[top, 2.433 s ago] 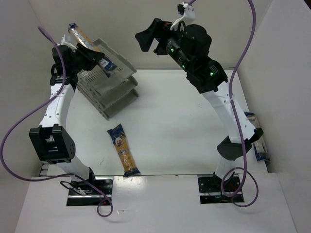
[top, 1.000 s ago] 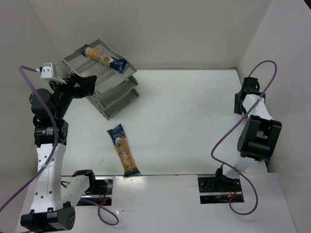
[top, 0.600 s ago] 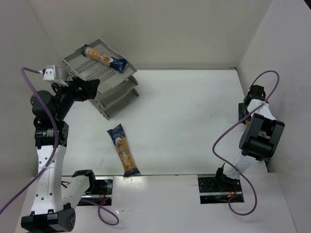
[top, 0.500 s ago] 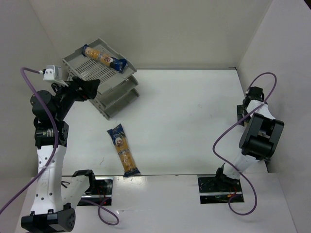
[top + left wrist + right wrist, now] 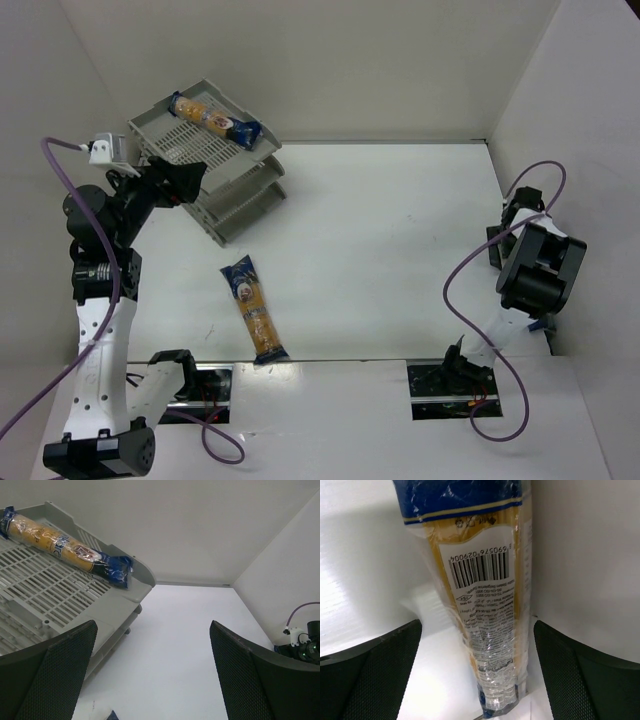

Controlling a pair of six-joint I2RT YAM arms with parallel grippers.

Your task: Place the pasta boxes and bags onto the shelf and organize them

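Note:
The grey three-tier shelf [image 5: 225,185] stands at the back left. One yellow packet of pasta with blue ends [image 5: 213,118] lies along the back of its top tray [image 5: 50,585]; the left wrist view shows this packet [image 5: 60,545] too. A second packet [image 5: 254,309] lies on the table near the front. My left gripper [image 5: 188,180] hovers open and holds nothing by the shelf's left front [image 5: 152,625]. A third packet [image 5: 480,580] lies against the right wall. My right gripper [image 5: 476,625] is open astride it, its fingers clear of both sides.
White walls [image 5: 580,150] close in the table at the back and both sides. The right arm is folded low against the right wall, with its purple cable [image 5: 462,275] looping over the table. The arm bases sit at the near edge.
The left gripper has released a packet on the top tray and pulled back to the shelf's left. The right arm has swung down to the right wall and settled lower over the third packet.

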